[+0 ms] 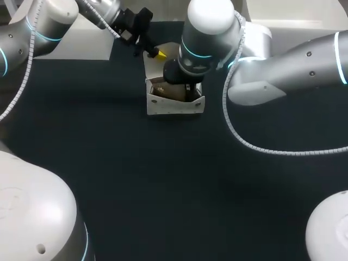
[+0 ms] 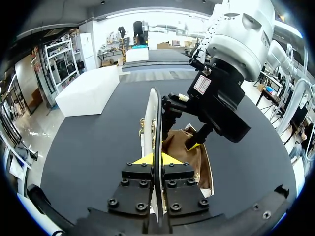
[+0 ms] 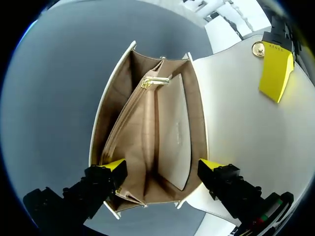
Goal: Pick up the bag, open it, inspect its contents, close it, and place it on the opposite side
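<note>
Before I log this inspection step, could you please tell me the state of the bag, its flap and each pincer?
bag: standing upright, mouth open.
flap: lifted clear of the mouth, gripped at its edge.
left pincer: shut on the flap.
right pincer: open, tips spread wide at the bag's mouth.
</note>
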You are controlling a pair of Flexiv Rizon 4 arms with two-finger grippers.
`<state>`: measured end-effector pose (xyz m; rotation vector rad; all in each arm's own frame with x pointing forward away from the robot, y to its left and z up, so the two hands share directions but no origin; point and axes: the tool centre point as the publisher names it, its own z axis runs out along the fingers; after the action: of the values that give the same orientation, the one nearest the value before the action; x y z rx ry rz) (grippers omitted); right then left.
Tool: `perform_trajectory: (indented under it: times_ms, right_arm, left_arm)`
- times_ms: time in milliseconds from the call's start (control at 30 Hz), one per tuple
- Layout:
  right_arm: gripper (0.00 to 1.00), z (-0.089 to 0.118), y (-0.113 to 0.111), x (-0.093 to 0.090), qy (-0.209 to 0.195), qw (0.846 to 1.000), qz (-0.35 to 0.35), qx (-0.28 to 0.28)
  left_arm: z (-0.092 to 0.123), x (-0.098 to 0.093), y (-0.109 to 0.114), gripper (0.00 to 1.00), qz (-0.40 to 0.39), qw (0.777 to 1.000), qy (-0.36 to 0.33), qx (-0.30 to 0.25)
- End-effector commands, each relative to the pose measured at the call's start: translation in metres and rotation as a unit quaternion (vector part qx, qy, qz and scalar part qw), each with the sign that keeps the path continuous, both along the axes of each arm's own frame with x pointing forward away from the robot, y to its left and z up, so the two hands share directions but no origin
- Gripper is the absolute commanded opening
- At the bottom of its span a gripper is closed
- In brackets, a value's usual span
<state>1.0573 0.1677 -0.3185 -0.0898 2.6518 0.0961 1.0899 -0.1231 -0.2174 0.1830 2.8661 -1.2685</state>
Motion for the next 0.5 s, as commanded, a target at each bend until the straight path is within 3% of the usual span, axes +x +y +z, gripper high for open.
perform_trajectory:
  times_ms: [33, 500]
  right_arm:
    - [1.0, -0.0075, 0.0004, 0.0027, 0.0, 1.0, 0.0, -0.002]
    - [1.0, -0.0056, -0.0001, 0.004, -0.002, 1.0, 0.001, -0.002]
  left_arm:
    - [-0.0004, 0.0021, 0.0, 0.0, -0.002, 1.0, 0.001, -0.002]
    - [-0.0003, 0.0013, -0.0014, 0.0, -0.003, 1.0, 0.0, -0.002]
